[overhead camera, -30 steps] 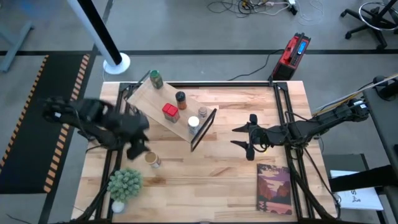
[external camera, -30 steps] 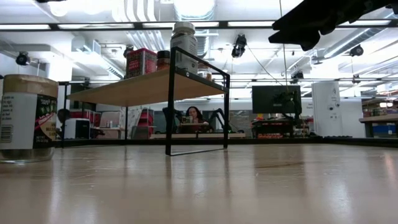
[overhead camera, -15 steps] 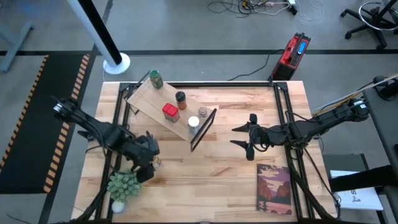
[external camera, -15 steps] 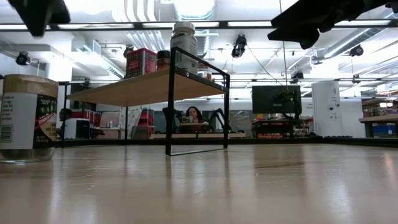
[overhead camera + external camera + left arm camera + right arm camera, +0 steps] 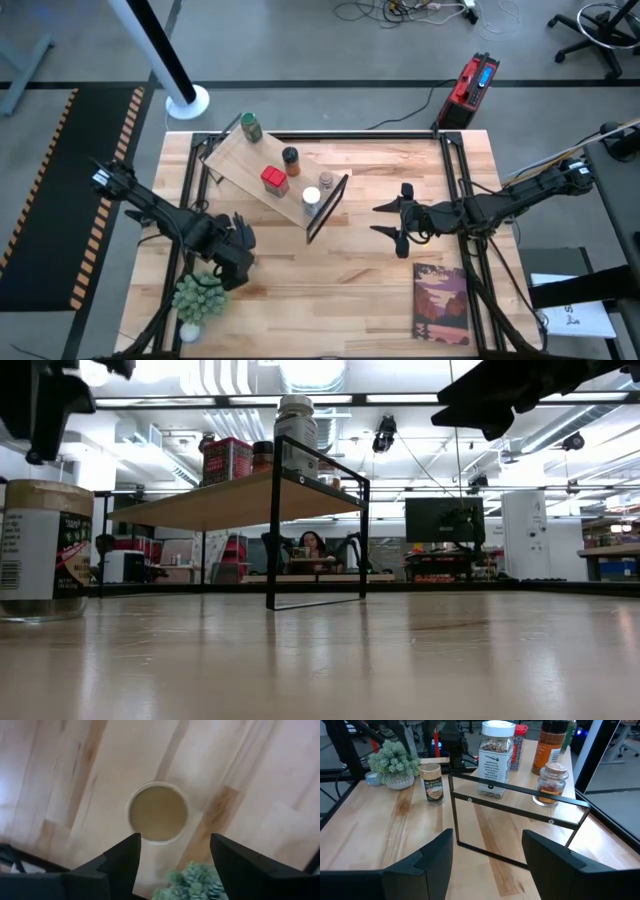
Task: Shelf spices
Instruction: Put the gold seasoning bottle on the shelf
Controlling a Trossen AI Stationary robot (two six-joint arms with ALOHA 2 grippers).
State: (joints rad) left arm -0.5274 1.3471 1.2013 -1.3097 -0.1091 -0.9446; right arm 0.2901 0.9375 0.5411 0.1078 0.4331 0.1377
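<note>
The tan-topped jar [image 5: 158, 812] stands upright on the table near its left edge, also seen in the low view [image 5: 45, 550]. My left gripper [image 5: 175, 837] hangs open right above it, pointing down, clear of the lid; in the high view it [image 5: 235, 255] hides the jar. The shelf [image 5: 262, 160] holds a green-lidded jar [image 5: 250, 127], a dark-lidded brown jar [image 5: 290, 158], a red tin [image 5: 273, 180], a white-lidded jar [image 5: 311, 197] and a small jar [image 5: 326, 181]. My right gripper [image 5: 390, 222] waits open to the right of the shelf's black frame [image 5: 327, 207].
A green potted plant [image 5: 200, 297] stands just near-left of the left gripper. A picture book [image 5: 440, 305] lies at the near right. Bare tabletop [image 5: 330, 280] lies between the arms and in front of the shelf.
My left gripper has come down and toward the table's near edge, tipping until it points straight down, and now stands over the tan-topped jar, which it covers in the high view. The jar has not moved.
</note>
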